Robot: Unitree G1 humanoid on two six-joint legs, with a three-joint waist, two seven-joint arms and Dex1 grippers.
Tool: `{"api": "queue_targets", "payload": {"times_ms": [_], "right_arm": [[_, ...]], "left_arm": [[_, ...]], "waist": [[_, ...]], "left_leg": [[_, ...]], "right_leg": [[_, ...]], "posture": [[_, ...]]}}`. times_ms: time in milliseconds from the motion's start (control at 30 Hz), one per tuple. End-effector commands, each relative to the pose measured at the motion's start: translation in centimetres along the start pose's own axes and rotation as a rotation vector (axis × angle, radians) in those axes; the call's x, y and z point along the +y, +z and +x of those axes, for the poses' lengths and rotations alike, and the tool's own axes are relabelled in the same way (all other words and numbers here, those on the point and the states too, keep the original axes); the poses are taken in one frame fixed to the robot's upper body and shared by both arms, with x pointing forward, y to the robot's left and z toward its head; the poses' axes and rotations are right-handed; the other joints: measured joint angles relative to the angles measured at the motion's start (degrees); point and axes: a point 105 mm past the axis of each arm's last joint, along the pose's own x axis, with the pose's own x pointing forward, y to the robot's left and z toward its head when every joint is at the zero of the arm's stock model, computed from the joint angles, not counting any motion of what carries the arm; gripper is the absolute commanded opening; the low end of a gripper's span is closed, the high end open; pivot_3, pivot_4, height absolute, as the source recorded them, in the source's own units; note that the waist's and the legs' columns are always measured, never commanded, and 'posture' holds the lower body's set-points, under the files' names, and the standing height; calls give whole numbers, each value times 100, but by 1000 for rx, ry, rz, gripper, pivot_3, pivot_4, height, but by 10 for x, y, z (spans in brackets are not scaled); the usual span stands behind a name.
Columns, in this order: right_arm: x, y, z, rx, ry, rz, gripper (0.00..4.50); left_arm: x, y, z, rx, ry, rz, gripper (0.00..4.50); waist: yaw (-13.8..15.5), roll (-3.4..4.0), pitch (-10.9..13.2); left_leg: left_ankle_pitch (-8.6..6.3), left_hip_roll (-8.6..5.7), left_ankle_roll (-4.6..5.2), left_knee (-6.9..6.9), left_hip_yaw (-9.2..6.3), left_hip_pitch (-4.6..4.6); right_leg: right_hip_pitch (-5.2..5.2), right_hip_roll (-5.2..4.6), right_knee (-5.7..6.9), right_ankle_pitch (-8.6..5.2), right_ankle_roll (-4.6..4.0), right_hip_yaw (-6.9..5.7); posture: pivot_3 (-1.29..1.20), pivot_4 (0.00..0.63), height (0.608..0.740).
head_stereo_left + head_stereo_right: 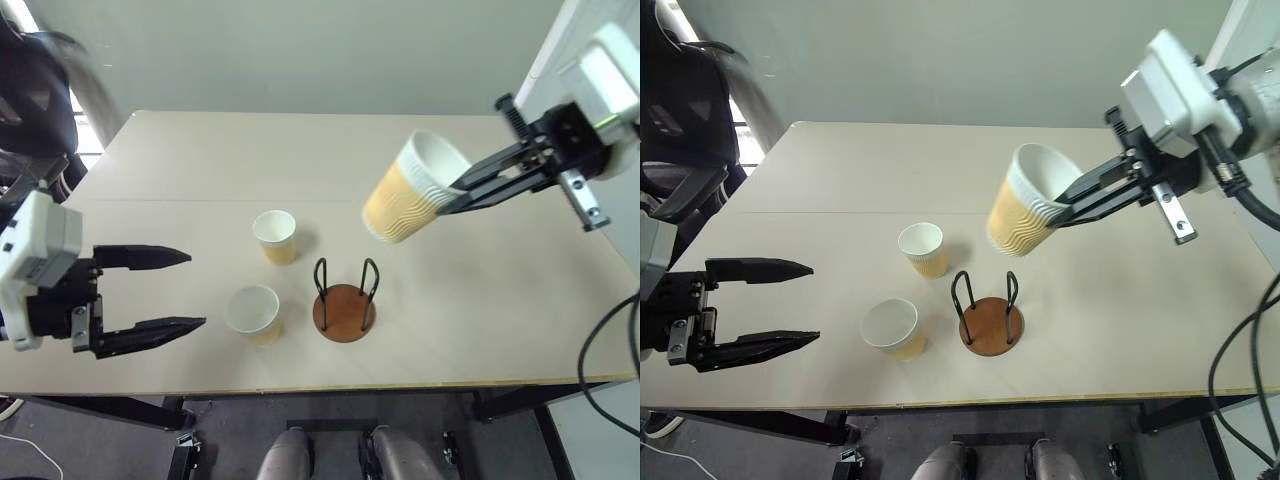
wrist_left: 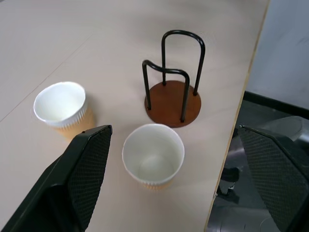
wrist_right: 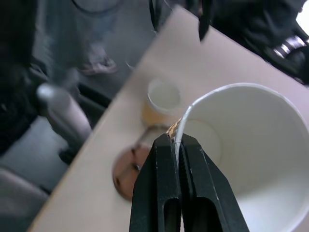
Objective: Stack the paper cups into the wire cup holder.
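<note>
My left claw (image 1: 192, 290) hangs released at the worktop's (image 1: 180, 160) near left. Two paper cups (image 1: 253, 313) (image 1: 275, 236) stand upright (empty), then the wire cup holder (image 1: 345, 300). Above it my right claw (image 1: 447, 200) pinches the third cup's (image 1: 408, 194) rim, tilted.

you are looking down on a pale beige table (image 1: 200, 160) with a faint seam running across its top and a thin light edge along the near side. behind it stands a plain grey-green wall (image 1: 300, 50). at the far left, note a black chair (image 1: 685, 110) and a strip of bright window light (image 1: 25, 20). a white panel (image 1: 1250, 30) rises at the far right. beneath the table, dark grey floor (image 1: 240, 425) and black table legs (image 1: 120, 408) show.
</note>
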Motion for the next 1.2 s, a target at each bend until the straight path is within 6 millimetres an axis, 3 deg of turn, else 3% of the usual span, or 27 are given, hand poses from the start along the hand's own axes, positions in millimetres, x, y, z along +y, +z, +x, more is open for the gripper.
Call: {"api": "queue_targets", "payload": {"times_ms": [33, 367, 1200], "right_arm": [[-6, -5, 12, 38, 12, -30, 11], [-8, -44, 46, 72, 62, -1, 11], [-1, -75, 70, 120, 128, 1, 11]], "left_arm": [[-4, 7, -3, -4, 23, 36, 4500], [-13, 11, -7, 9, 47, 31, 4500], [-24, 12, -12, 31, 90, 6, 4500]], "waist": [[10, 1, 0], [11, 0, 0], [-1, 1, 0]], "left_leg": [[0, 1, 0, 2, 0, 1], [-10, 6, -9, 4, -1, -1], [-18, 10, -18, 3, 0, -2]], "right_leg": [[0, 0, 1, 1, -2, -1], [-7, 0, 2, 21, -21, -5], [-8, 1, -1, 23, -27, -7]], "posture": [[0, 150, 740], [0, 150, 740], [0, 150, 740]]}}
